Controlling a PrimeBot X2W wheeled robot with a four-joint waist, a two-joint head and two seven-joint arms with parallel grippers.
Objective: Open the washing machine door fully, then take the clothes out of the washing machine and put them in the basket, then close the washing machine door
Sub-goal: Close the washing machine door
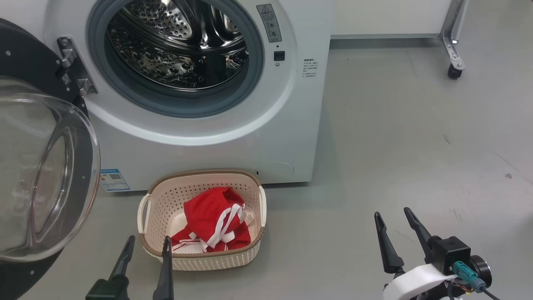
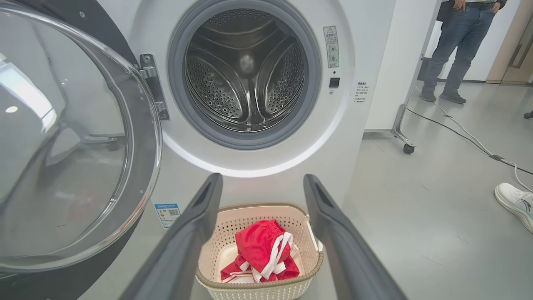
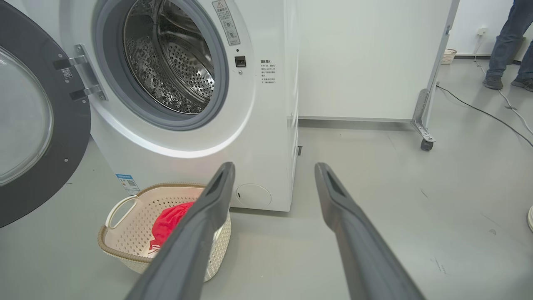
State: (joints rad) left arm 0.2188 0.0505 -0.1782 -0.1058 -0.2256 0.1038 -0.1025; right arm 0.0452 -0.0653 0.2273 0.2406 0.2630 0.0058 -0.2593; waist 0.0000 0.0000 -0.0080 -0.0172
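Grey floor (image 1: 395, 146) spreads out in front of a big white washing machine (image 1: 208, 146). Its round door (image 1: 25, 54) hangs wide open on the left, with a black rim and a see-through glass bowl. The shiny metal drum (image 1: 175, 41) is open to view. A small cream basket (image 1: 216, 260) sits on the floor just in front of the machine, below the opening. The red and white clothes (image 1: 212, 212) lie bunched up inside it. The left gripper (image 1: 150, 238) is by the near left corner of the basket, its two dark fingers spread apart and holding nothing. The right gripper (image 1: 392, 211) is over bare floor, well to the right of the basket, its fingers spread apart too, with nothing between them. A small blue sticker (image 1: 111, 179) is low on the left of the machine. Far off on the right, a person (image 2: 458, 46) in blue jeans stands behind a white panel (image 3: 362, 58) on wheels, and a cable (image 2: 458, 129) runs across the floor.
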